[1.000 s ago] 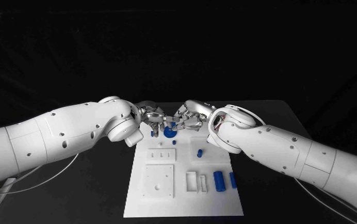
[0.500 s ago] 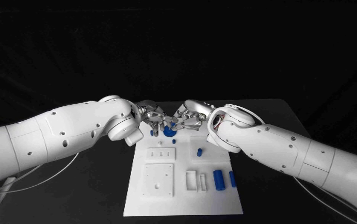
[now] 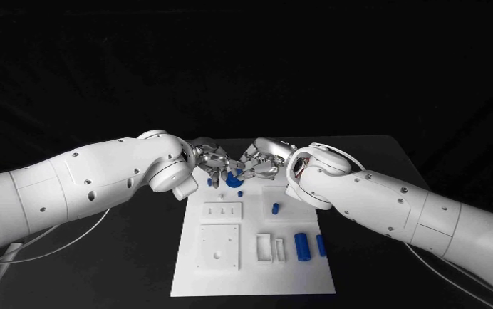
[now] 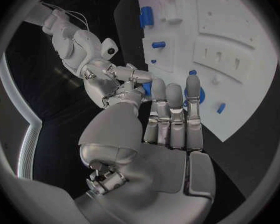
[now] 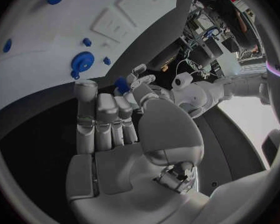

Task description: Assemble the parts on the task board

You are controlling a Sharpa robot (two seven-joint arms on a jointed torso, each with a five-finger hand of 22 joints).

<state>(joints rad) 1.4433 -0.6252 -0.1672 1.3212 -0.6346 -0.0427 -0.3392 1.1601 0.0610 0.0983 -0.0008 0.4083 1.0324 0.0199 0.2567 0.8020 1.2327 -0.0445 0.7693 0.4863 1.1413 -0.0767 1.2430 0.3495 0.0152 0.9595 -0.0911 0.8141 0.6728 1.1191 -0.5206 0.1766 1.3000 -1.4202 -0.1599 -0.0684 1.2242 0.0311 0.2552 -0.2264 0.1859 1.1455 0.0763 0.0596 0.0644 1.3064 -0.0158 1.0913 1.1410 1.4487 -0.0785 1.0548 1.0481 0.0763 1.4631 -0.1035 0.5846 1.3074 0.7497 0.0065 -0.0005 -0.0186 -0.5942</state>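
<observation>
The white task board (image 3: 257,252) lies lengthwise on the black table. My left hand (image 3: 211,161) and right hand (image 3: 263,164) meet fingertip to fingertip over its far end. A small blue part (image 4: 146,88) (image 5: 121,83) sits between the fingertips of both hands, and only my right hand pinches it. Just below them a round blue disc (image 3: 234,180) (image 5: 82,62) rests on the board, partly hidden behind my left fingers (image 4: 177,109) in the left wrist view. Small blue pegs (image 3: 241,194) (image 3: 276,210) stand further along the board.
Two blue cylinders (image 3: 302,247) (image 3: 321,245) lie near the board's near right corner, beside white slotted blocks (image 3: 272,250). A square white plate (image 3: 219,247) and a slotted panel (image 3: 222,213) occupy the board's left side. Black table surrounds the board.
</observation>
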